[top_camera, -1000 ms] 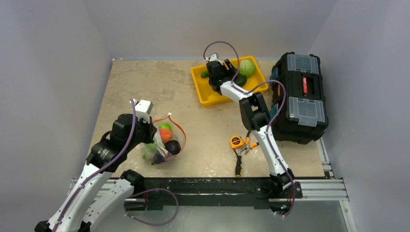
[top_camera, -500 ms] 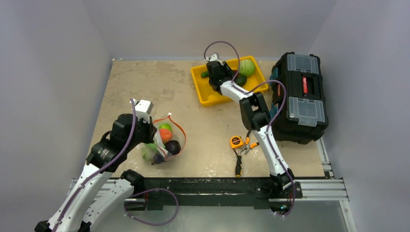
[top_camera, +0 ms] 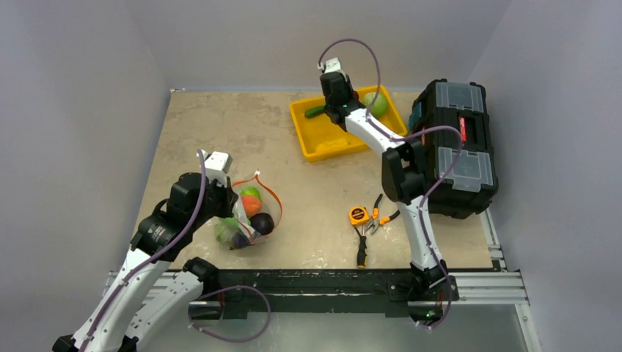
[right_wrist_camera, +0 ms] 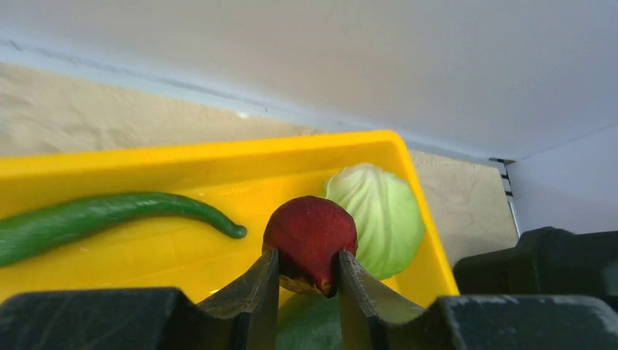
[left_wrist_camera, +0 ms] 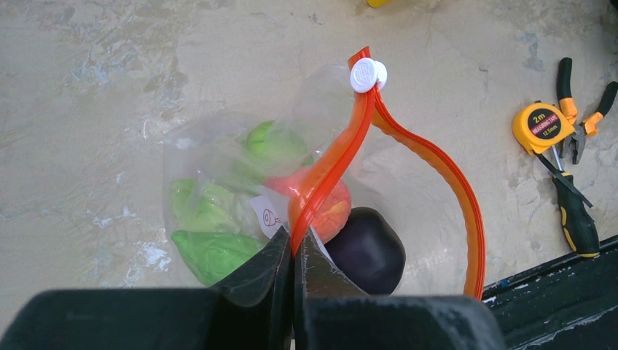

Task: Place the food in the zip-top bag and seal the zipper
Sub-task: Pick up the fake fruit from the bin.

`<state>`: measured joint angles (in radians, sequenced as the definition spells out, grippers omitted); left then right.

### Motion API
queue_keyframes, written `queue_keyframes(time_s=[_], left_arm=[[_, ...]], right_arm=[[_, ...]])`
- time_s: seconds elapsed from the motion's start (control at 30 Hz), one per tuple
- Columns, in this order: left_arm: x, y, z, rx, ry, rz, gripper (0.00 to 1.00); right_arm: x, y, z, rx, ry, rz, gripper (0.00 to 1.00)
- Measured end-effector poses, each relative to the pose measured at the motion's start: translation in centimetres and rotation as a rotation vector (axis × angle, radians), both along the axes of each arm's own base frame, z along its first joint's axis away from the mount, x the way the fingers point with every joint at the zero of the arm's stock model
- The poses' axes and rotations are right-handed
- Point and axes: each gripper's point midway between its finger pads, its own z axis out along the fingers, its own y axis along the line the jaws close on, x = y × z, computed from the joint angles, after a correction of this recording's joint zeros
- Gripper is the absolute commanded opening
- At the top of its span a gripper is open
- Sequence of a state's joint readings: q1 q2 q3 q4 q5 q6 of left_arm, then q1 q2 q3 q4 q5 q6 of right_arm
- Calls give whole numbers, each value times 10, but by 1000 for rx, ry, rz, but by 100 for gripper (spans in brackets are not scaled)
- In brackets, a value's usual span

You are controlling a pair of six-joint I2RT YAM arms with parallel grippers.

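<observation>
My left gripper [left_wrist_camera: 294, 244] is shut on the orange-red zipper [left_wrist_camera: 331, 164] of the clear zip-top bag [left_wrist_camera: 218, 182], near the table's front left [top_camera: 246, 213]. The white slider tab [left_wrist_camera: 368, 74] sits at the zipper's far end and the mouth gapes open. Green pieces, a red-orange piece [left_wrist_camera: 328, 211] and a dark purple eggplant [left_wrist_camera: 366, 248] lie in or at the bag. My right gripper [right_wrist_camera: 309, 281] is shut on a dark red food piece [right_wrist_camera: 312, 237] and holds it above the yellow tray [top_camera: 323, 143] at the back.
In the tray lie a green chilli [right_wrist_camera: 109, 219] and a pale green cabbage [right_wrist_camera: 382, 215]. A black toolbox [top_camera: 455, 147] stands right of the tray. An orange tape measure [top_camera: 359, 215] and pliers [top_camera: 363, 246] lie at the front centre.
My right gripper has risen out of the tray with the dark red piece and shifted slightly back. The left arm and bag have not moved.
</observation>
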<state>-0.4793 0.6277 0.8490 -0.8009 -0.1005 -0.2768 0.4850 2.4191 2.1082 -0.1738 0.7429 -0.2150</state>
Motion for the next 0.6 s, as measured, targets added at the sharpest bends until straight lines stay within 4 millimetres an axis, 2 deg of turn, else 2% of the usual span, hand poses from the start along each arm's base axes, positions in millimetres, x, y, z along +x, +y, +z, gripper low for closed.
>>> queue_keyframes(time_s=[0.13,0.2,0.27,0.37,0.5,0.6], left_arm=[[0,0,1,-2,-2,0,0],[0,0,1,-2,-3,0,0],[0,0,1,-2,-3,0,0],[0,0,1,-2,-3,0,0],[0,0,1,-2,-3,0,0],[-1,0,1,-3,-6,0,0]], right_arm=[[-15,9,64,171,-90,43,0],[-24,15,84,265,-117,74,0],[-38,25,95,368,-112,122,0],[-62,42,86,500,-52,205,0],[-110,65,44,662,112,319,0],[-149,84,28,803,211,413,0]])
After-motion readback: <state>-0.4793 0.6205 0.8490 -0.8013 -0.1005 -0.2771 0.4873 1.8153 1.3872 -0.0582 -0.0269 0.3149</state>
